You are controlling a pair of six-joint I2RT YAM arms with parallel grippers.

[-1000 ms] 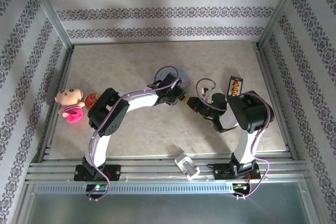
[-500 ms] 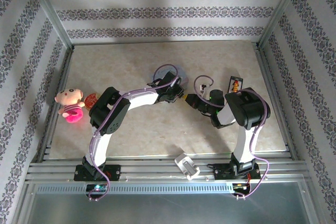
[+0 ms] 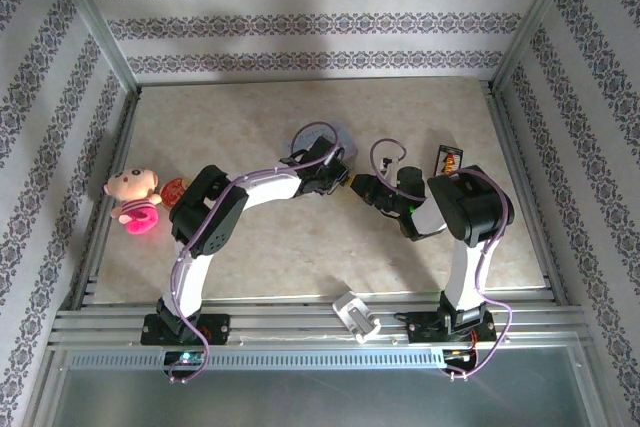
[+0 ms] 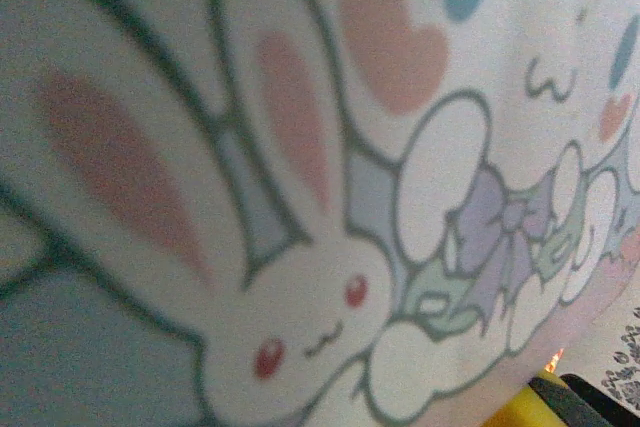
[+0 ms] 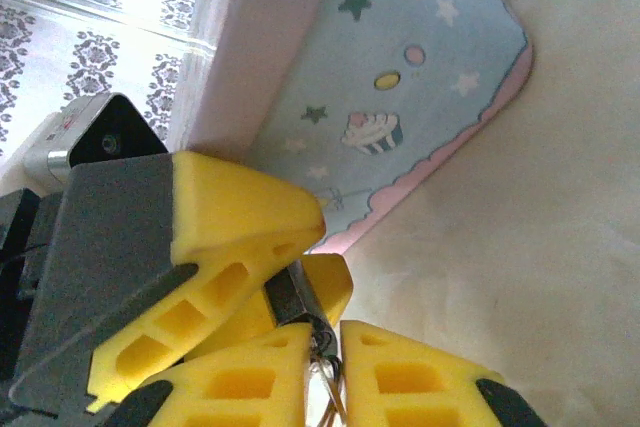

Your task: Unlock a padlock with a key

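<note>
Padlock (image 5: 288,297), as far as I can judge, is the tiny dark slab pinched between the yellow fingers of the left gripper (image 5: 305,272). It is held in the air just in front of the tin's corner, and those fingers are closed on it. From its lower end a thin silvery loop (image 5: 322,367), shackle or ring I cannot tell, leads down. Beside it a brownish sliver that I take for the key (image 5: 336,407) runs into the slit between the fingers of the right gripper (image 5: 327,339). That pair stands close together with only a narrow gap; whether it presses on the key or is loose around it cannot be told. Whether the blade sits in the keyhole is hidden too.

The step in hand looks like the insertion or the turn. The next move probably calls for a firm pinch on the key and a small twist about its axis while the left gripper holds the body steady. Both pieces look like smooth hard metal, and they are so small that a slip is easy.

The fingers are hollow-celled yellow plastic on grey mounts. Behind them the tin (image 5: 420,77) is a flat-walled box, pale blue with stars, a cupcake and a pink scalloped border. The left wrist view shows a cartoon rabbit on its side. Below lies the table (image 5: 530,277), matte, beige and marbled.
</note>
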